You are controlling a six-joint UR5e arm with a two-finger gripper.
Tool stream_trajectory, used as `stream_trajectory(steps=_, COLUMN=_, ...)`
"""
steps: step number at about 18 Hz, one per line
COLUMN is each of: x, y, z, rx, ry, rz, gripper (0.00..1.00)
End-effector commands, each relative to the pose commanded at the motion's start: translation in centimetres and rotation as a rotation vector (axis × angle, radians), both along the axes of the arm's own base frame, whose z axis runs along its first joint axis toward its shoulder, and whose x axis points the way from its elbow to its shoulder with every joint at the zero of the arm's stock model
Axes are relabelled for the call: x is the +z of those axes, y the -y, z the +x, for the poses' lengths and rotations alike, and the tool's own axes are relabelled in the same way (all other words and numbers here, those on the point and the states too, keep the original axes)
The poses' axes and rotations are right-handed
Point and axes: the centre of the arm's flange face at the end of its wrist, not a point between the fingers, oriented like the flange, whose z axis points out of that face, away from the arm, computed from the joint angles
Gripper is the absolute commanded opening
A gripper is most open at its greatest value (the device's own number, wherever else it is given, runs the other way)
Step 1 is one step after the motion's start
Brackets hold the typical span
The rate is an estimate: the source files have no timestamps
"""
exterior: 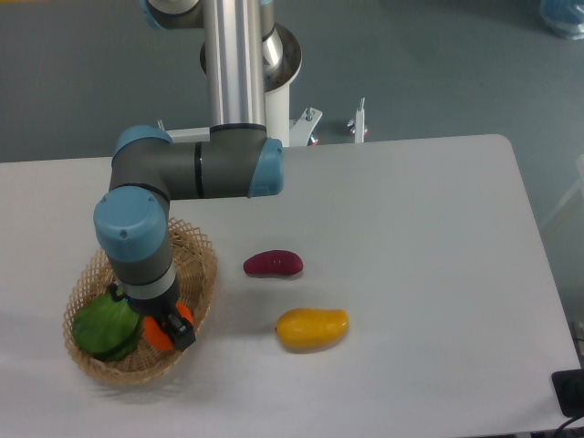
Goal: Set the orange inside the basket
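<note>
The orange (157, 337) is inside the tan wicker basket (203, 274) at the front left of the table, partly hidden by my gripper. My gripper (170, 325) points down into the basket, and its black fingers (180, 334) are open over the orange. Orange skin shows on both sides of the near finger. The orange sits low in the basket next to a green leafy vegetable (105, 328); I cannot tell whether it rests on the basket floor.
A yellow-orange mango-shaped fruit (312, 328) lies right of the basket. A dark red-purple vegetable (273, 264) lies behind it. The arm's base column (235, 64) stands at the table's back edge.
</note>
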Motion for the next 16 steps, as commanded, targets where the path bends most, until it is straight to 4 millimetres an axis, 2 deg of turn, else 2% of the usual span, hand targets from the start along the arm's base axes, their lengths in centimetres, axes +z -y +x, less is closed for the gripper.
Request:
stream_trajectory(steps=8, x=1.2, y=0.2, z=0.0, rx=0.023, ry=-0.009, rz=0.015, gripper=1.00)
stream_trajectory(steps=10, x=1.9, y=-0.1, z=-0.8, rx=0.080, ry=-0.013, rz=0.034, gripper=1.00)
stream_trajectory(steps=16, x=4.9, y=2.7, z=-9.8, rx=0.156, ry=-0.158, rz=0.019, gripper=1.00)
